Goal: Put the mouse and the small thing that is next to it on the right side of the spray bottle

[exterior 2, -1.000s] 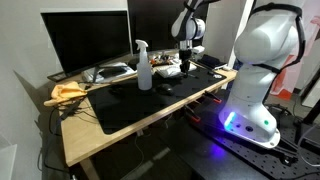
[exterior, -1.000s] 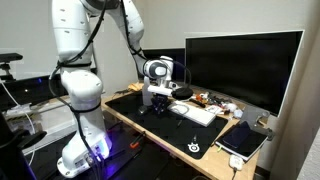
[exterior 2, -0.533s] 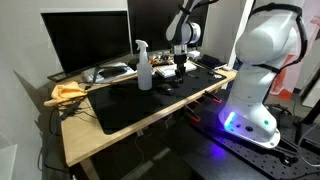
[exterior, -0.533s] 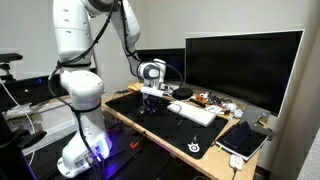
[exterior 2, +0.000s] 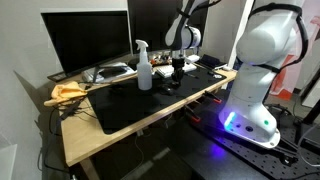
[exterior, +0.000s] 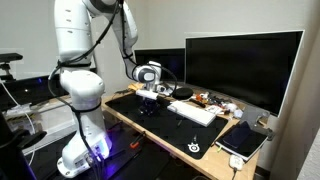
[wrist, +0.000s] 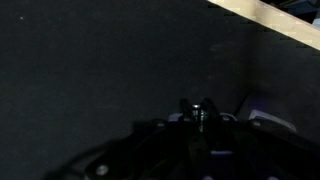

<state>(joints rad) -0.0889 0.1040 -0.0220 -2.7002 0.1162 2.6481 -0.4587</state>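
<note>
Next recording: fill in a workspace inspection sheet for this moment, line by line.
Surface: light wooden desk under a large black desk mat.
Job's things: translucent whitish spray bottle with white trigger head upright on the mat; black mouse on the mat beside it.
Clutter: white keyboard, yellow cloth, dark tablet.
Gripper: black gripper shut, low over the mat; any held item cannot be told.
Cables: black ones along the arm and under the desk.
Surroundings: large black monitor; white robot base.

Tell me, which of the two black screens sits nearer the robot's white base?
The screen directly behind the arm, cut off at the picture's top. The other screen stands farther off, past the spray bottle.
</note>
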